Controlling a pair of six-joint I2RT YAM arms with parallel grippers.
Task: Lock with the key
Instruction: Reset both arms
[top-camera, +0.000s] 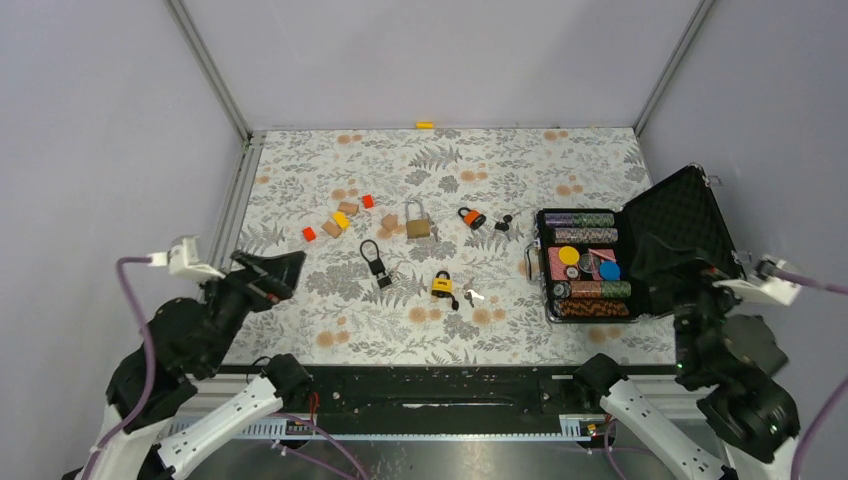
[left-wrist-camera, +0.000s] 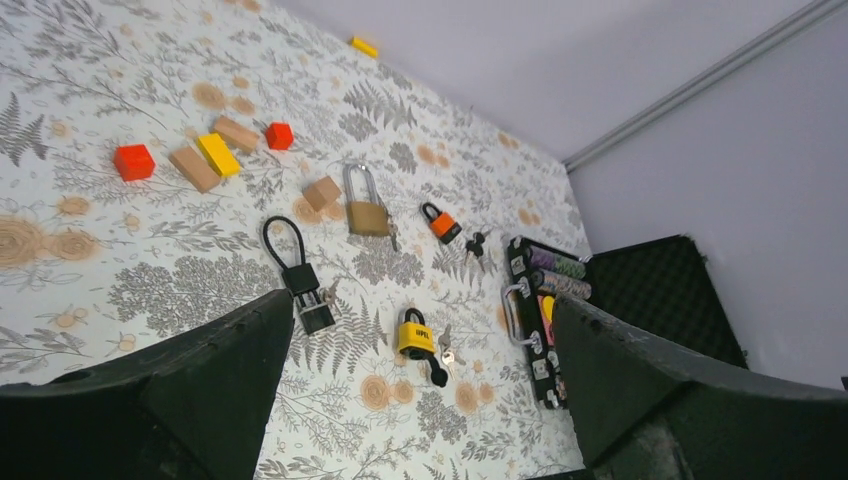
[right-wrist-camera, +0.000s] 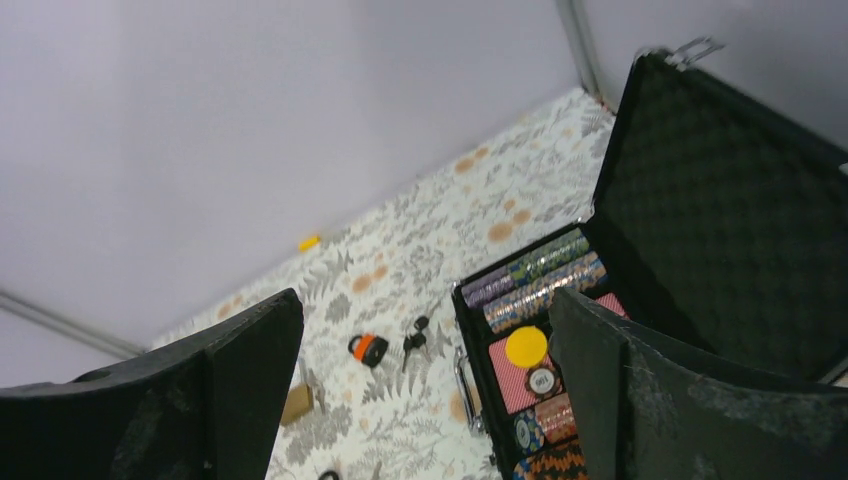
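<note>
A yellow padlock (top-camera: 442, 285) (left-wrist-camera: 415, 336) lies on the floral mat at centre front. A black keyhole cover hangs from its bottom end, and silver keys (top-camera: 472, 296) (left-wrist-camera: 446, 352) lie just to its right. My left gripper (top-camera: 268, 270) (left-wrist-camera: 420, 300) hovers open over the mat's left front, well short of the padlock, with nothing between its fingers. My right gripper (top-camera: 668, 268) (right-wrist-camera: 425, 296) hangs open above the chip case, also holding nothing.
Farther back lie a brass padlock (top-camera: 418, 223) (left-wrist-camera: 367, 213), an orange-and-black padlock (top-camera: 472, 217) (right-wrist-camera: 368, 348) with a bunch of keys (top-camera: 502, 223) (right-wrist-camera: 414, 336), and a black cable lock (top-camera: 376, 263) (left-wrist-camera: 300, 275). Coloured blocks (top-camera: 340, 219) sit at the left. An open poker-chip case (top-camera: 690, 215) (right-wrist-camera: 720, 200) stands at the right.
</note>
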